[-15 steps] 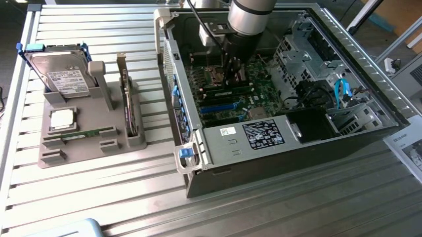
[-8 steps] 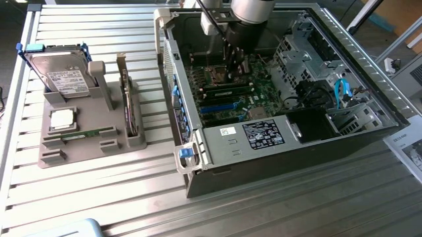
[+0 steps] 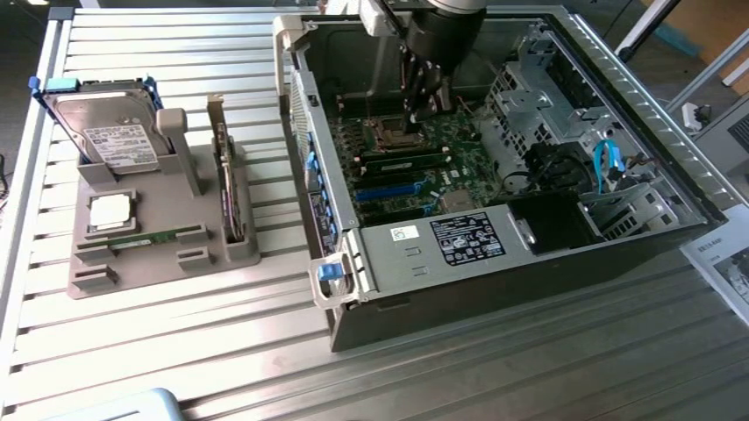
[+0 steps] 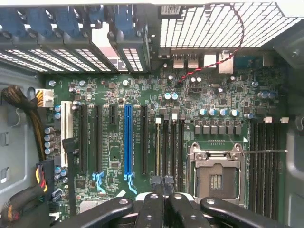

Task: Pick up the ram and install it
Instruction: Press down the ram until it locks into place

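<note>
The ram (image 3: pixel 150 239), a narrow green stick, lies flat in a groove at the front of the grey fixture (image 3: pixel 140 263), on the exterior view's left. My gripper (image 3: pixel 422 114) hangs far from it, inside the open computer case (image 3: pixel 492 254) above the motherboard (image 3: pixel 404 167). In the wrist view the black fingers (image 4: pixel 151 209) of the gripper (image 4: pixel 162 181) stand shut together with nothing visible between them. Just beyond their tips, a thin pale-edged stick (image 4: pixel 158 147) sits edge-on in one of the memory slots, beside the bare CPU socket (image 4: pixel 216 178).
The fixture also carries a silver hard drive (image 3: pixel 111 132), a square chip (image 3: pixel 111 210) and an upright card (image 3: pixel 223 175). Inside the case are drive cages (image 3: pixel 527 88), blue cables (image 3: pixel 606 162), a grey power supply (image 3: pixel 468 237) and a long blue expansion slot (image 4: pixel 127 142).
</note>
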